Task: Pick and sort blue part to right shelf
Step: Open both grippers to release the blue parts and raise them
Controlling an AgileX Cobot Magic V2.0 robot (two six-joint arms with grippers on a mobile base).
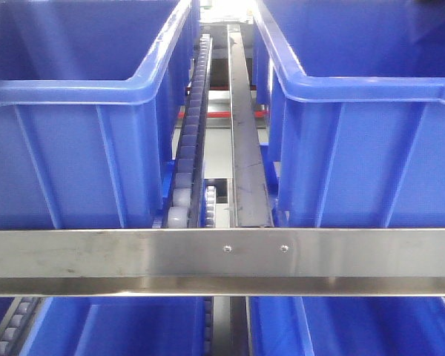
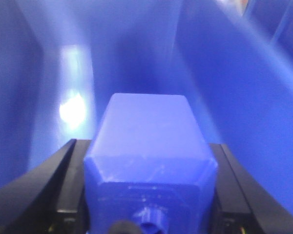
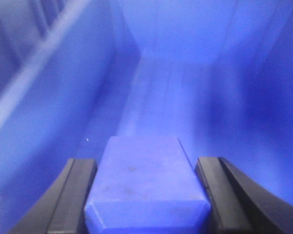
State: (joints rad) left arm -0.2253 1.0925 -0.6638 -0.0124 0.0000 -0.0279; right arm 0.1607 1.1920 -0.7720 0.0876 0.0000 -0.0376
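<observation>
The deep-blue plastic block (image 2: 151, 156) with its sloped shoulders sits between the two black fingers (image 2: 63, 190) of the left pincer (image 2: 149, 195), which press against both its flanks, so that pincer is closed on it. All around it the left wrist view shows only the smooth blue walls of a plastic bin (image 2: 244, 97), which tells me the block is being held down inside a bin, presumably so it can be let go low rather than dropped from a height.

The right pincer (image 3: 146, 195) carries a second blue plastic block (image 3: 144, 190) the same way, though here a thin gap seems to show along its black fingers (image 3: 73, 195), so I cannot tell how firmly it grips. It too hangs within a blue bin (image 3: 49, 112), over the long bin floor.

From the front, only a dark bit of the right pincer shows of the arms, at the top edge. The stainless-steel tiered rack (image 1: 222, 259) has a flat front rail with two small screws, large open blue bins (image 1: 81, 148) to either side and a blue roller track (image 1: 189, 148) sloping between them, I'd judge so bins slide forward.

No brand, label or writing is readable anywhere.
</observation>
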